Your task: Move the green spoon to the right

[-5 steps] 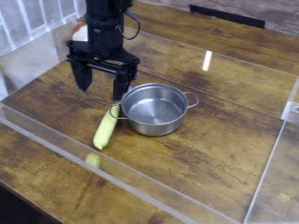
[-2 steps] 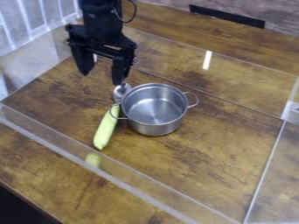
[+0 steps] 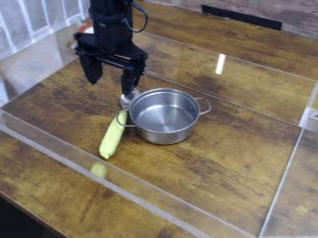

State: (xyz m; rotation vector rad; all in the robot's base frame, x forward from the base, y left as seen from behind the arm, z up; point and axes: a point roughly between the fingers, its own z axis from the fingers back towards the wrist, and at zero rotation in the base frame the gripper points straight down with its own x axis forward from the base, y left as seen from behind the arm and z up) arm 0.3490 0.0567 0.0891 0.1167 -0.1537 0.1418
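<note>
**Open gripper above a spoon and pot on a wooden table**

Nearest the viewer, a clear plastic barrier (image 3: 187, 209) crosses the lower part of the frame, its edge running from the left side down toward the lower right. Behind it lies the wooden table (image 3: 224, 158). Left of centre, the green spoon (image 3: 114, 137) rests flat on the boards: its thick yellow-green handle points toward the lower left, and its upper end reaches the left handle of the steel pot (image 3: 165, 115), where the two appear to touch. The pot stands upright at centre frame, empty, with two side handles. A small round silver piece (image 3: 126, 94) sits just beyond the pot's upper-left rim; whether it belongs to the spoon cannot be told. Farther back, in the upper left, the black gripper (image 3: 111, 82) hangs pointing downward, fingers spread wide apart and holding nothing, its tips above and to the left of the pot
</note>
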